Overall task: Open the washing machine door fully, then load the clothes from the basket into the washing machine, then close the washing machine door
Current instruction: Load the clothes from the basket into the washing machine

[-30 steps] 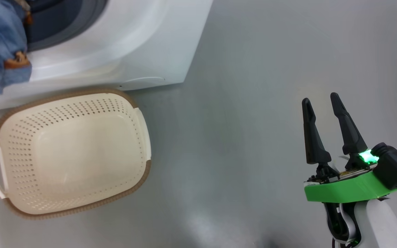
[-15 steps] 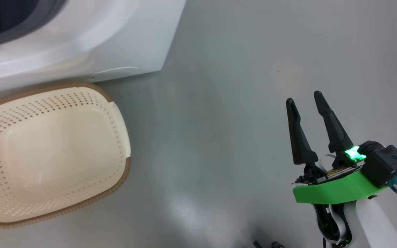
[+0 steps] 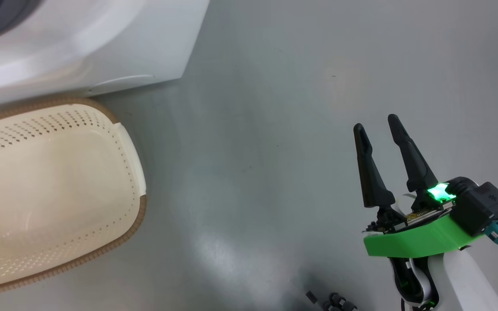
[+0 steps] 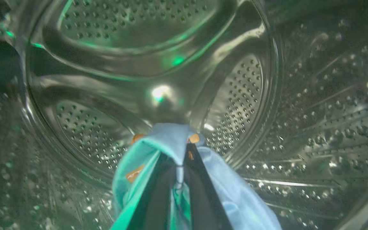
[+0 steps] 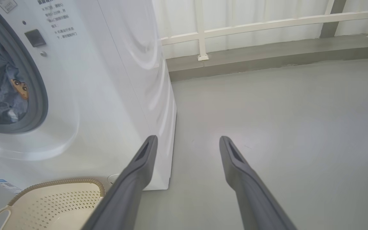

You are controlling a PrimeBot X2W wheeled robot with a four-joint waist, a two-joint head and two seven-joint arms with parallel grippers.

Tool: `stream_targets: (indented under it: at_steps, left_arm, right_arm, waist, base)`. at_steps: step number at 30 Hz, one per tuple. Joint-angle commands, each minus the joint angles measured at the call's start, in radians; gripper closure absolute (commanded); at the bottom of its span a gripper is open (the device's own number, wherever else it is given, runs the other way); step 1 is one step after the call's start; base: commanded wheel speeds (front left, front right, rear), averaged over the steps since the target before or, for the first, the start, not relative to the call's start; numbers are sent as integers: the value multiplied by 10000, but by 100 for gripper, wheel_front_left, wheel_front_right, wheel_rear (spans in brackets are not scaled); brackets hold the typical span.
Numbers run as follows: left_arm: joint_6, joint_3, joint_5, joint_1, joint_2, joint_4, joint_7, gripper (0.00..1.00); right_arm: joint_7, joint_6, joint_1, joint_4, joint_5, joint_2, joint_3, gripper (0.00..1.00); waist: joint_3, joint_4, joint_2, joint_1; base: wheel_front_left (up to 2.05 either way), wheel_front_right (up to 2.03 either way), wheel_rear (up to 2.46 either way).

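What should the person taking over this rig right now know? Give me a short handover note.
The left gripper is shut on a light blue garment, deep inside the steel drum.
The right gripper is open and holds nothing, above the floor to the right of the washing machine.
The basket stands on the floor before the machine; the part in view is empty.
Done: machine opened, clothes inside the opening.
Left: release the garment, pull the left arm out, close the door.
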Motion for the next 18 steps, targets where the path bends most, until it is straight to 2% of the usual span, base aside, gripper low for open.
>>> stream_targets:
  at_steps: [1, 6, 10, 11, 12, 14, 15, 16, 18]
  left_arm:
    - [57, 278, 242, 24, 488, -619, -51, 100]
    - [40, 668, 504, 316, 456, -1097, -51, 100]
    - [-18, 512, 764, 700, 352, -543, -51, 100]
    - [-30, 486, 757, 715, 325, -335, -51, 97]
    - [-40, 459, 754, 706, 310, -132, -51, 89]
    - [-57, 347, 717, 649, 259, 448, -51, 54]
    - [-64, 207, 788, 563, 278, 614, -51, 12]
    - [-69, 140, 784, 470, 272, 791, -51, 0]
    - [-76, 16, 699, 302, 197, 1179, -51, 0]
  right_arm:
    - [-76, 71, -145, -249, 105, -82, 164, 0]
    - [-76, 71, -248, -281, 134, -82, 200, 0]
    - [-76, 71, -278, -303, 131, -82, 225, 0]
    - [-76, 71, -278, -299, 130, -82, 230, 0]
    - [-76, 71, -280, -295, 131, -82, 229, 0]
    - [-76, 71, -285, -282, 134, -82, 210, 0]
    - [-76, 71, -290, -280, 137, -82, 201, 0]
    - [-76, 71, -298, -279, 140, -82, 195, 0]
    - [-76, 71, -306, -275, 143, -82, 181, 0]
  waist:
    - [69, -9, -1, 0]
    - [170, -4, -1, 0]
    - [200, 49, -1, 0]
    - [203, 60, -1, 0]
    - [203, 73, -1, 0]
    - [184, 103, -1, 0]
    - [185, 116, -1, 0]
    - [181, 131, -1, 0]
    - [158, 172, -1, 0]
  base:
    - [0, 0, 0]
    - [0, 0, 0]
    - [0, 0, 0]
    - [0, 0, 0]
    - [0, 0, 0]
    - [0, 0, 0]
    - [0, 0, 0]
    - [0, 0, 0]
    - [0, 0, 0]
